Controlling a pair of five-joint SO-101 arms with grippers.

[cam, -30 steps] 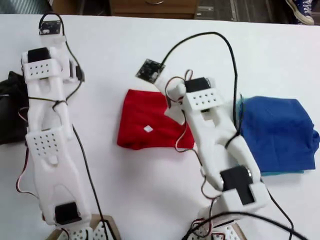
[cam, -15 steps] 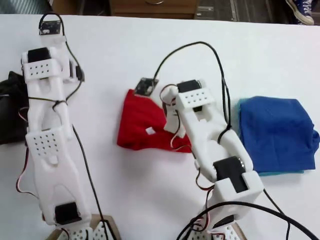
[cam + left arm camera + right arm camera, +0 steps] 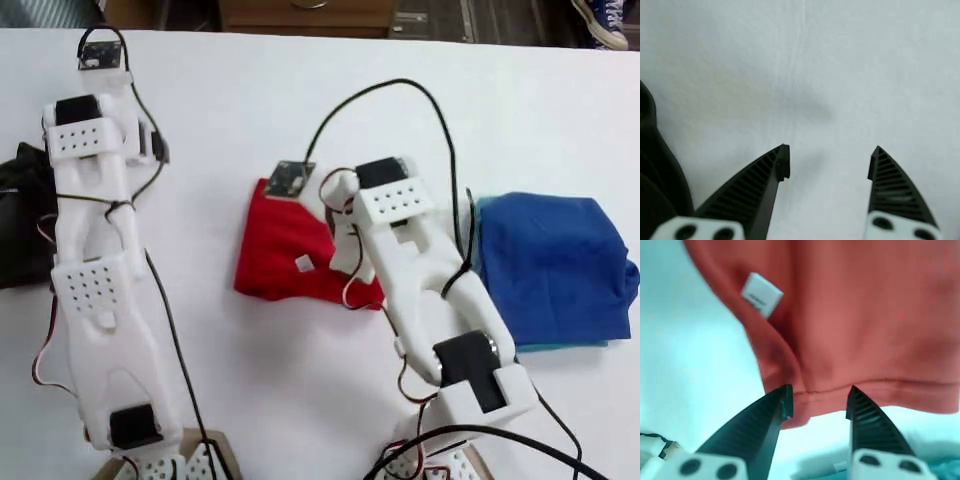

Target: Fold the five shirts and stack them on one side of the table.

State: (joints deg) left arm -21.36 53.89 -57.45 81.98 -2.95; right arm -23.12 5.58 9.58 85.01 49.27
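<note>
Change: right gripper (image 3: pixel 817 401) pulled back; red shirt (image 3: pixel 860 315) hem now between its tips.
Right jaws: narrow gap, empty.
Idle: left gripper (image 3: pixel 829 162), wide, empty.
Meaning: hem grasp next, probably.

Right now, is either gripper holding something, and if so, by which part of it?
Nothing is held. The right gripper is open at the hem of the red shirt, not closed on it. The left gripper is open over the white table.
</note>
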